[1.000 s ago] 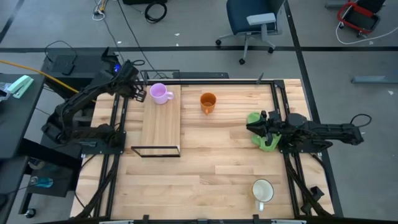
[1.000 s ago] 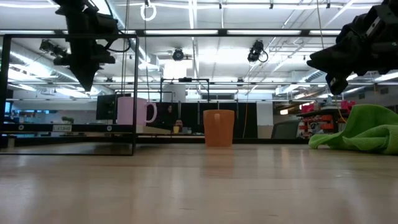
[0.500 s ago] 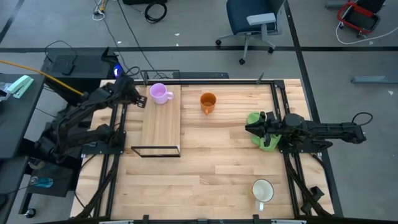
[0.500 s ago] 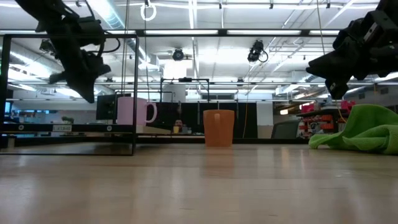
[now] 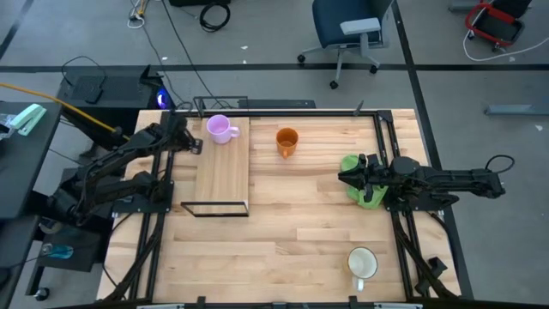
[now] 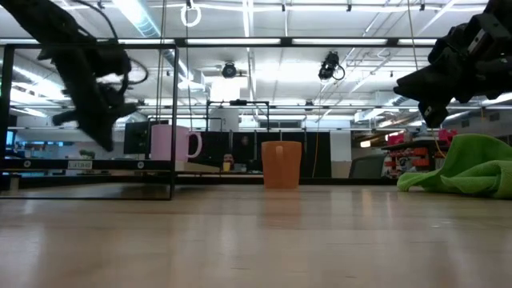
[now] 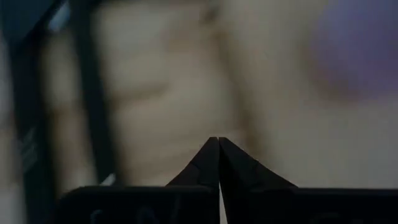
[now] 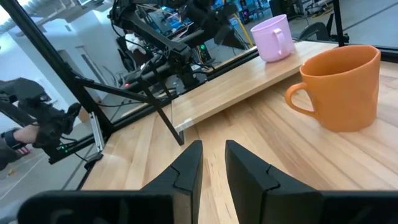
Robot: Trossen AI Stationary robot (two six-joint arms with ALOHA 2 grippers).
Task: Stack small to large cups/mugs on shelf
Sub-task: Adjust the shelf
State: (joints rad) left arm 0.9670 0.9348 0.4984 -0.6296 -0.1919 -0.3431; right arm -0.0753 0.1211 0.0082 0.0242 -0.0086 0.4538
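Three mugs on the surface (image 5: 274, 249), none stacked. Purple mug (image 5: 220, 129) stands upright on the shelf (image 5: 223, 176), at the board's 12 o'clock end, handle toward 3 o'clock. Orange mug (image 5: 286, 141) sits upright on the bare surface just off the shelf's 3 o'clock side, apart from it. White mug (image 5: 362, 263) is well away, down at about 5 o'clock of the surface, handle toward 6 o'clock.

Left pincer (image 5: 194, 142) hangs at the shelf's 9 o'clock edge, just beside the purple mug, not touching it; the left wrist view shows its fingers (image 7: 205, 163) pressed together, clenched on nothing. In the low view it is raised above the surface, beside the black frame (image 6: 174, 120).

Right pincer (image 5: 345, 177) hovers at the 3 o'clock side of the surface, over the green cloth (image 5: 358, 182), tips toward 9 o'clock. Its fingers (image 8: 186, 168) stand a little apart, released, holding nothing; the orange mug and the shelf lie ahead of them in the right wrist view. Low view has it lifted clear of the cloth.
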